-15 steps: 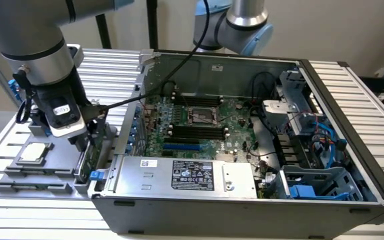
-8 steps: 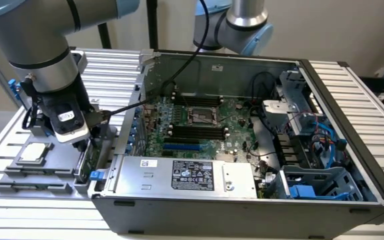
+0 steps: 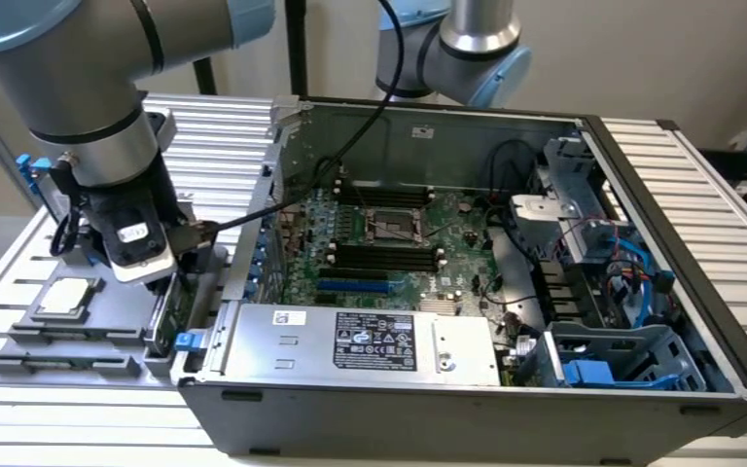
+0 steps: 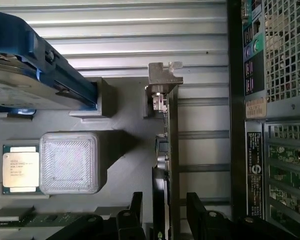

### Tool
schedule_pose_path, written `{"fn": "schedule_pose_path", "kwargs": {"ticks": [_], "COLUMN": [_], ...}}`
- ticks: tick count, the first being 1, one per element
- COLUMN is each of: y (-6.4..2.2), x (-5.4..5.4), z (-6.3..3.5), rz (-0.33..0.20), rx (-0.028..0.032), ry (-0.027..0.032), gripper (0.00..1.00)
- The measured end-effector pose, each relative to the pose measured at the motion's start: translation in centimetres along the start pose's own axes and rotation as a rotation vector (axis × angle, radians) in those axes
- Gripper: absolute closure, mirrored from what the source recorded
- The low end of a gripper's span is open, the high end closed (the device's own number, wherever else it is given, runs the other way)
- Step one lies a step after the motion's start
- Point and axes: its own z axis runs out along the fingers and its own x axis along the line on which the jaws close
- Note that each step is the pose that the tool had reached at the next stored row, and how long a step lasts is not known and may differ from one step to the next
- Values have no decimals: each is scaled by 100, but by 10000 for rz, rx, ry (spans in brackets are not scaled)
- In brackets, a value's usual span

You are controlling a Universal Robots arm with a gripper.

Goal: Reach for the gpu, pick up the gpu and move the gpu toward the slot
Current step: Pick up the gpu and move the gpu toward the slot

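Since gpu stands edge-on in grey holder, gripper sits directly above, jaws apart straddling it, gap either side. Thin edge suits side pinch. No grip yet.

gpu: thin green card seen edge-on, silver bracket at one end, standing upright in grey holder, just beside the computer case.

A robotics lab: a robot arm beside an opened computer case on a slatted table.

Spread claw astride edge-on gpu
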Motion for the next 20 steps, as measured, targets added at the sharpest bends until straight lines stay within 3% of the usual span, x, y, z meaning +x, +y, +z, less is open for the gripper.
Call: {"fn": "schedule_pose_path", "kwargs": {"ticks": [8, 16, 20], "y": [26, 58, 59], "x": [18, 32, 35], "z": [52, 60, 61], "rz": [2, 2, 1], "rx": [97, 133, 152], "ry": [26, 25, 26], "gripper": [52, 52, 60]}}
